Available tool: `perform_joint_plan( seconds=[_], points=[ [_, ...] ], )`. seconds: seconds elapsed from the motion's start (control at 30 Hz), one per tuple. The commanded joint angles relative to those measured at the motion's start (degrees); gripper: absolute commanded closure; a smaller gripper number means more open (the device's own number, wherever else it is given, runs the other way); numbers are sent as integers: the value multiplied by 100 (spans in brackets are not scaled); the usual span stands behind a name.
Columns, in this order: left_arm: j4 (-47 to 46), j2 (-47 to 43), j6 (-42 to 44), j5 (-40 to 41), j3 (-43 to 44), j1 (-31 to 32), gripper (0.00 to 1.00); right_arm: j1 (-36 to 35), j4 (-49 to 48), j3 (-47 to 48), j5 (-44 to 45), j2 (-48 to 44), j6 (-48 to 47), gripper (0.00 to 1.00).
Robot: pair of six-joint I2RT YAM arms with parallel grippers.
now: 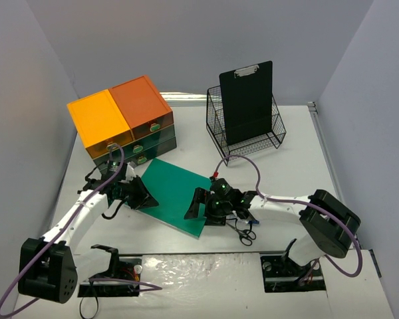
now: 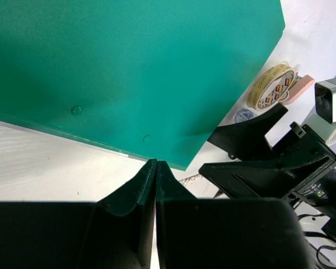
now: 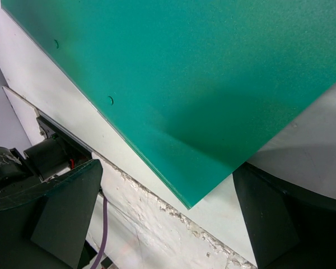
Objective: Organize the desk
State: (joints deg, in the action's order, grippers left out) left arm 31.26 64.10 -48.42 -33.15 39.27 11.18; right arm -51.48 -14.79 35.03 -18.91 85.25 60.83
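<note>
A wide white desk (image 1: 299,166) lies beneath both arms, with a flat green board (image 1: 176,196) resting near its centre. The left gripper (image 1: 141,195) sits low over the desk at the board's left edge. Its fingers (image 2: 129,196) are pressed fully together, tips meeting right at that edge (nothing shows between them). The right gripper (image 1: 194,206) sits at the board's near corner with its fingers (image 3: 67,213) spread wide. The corner lies in the gap between them, and whether either finger touches it cannot be told.
</note>
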Motion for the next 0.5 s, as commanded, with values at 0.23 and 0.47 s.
perform_joint_plan(
  seconds=[0.23,0.47],
  points=[
    [881,187,574,1793,699,-34,100,-28,74,4,183,-437,-16,0],
    [1112,694,837,3092,1175,-45,100,-28,72,-310,174,-795,203,0]
  ],
)
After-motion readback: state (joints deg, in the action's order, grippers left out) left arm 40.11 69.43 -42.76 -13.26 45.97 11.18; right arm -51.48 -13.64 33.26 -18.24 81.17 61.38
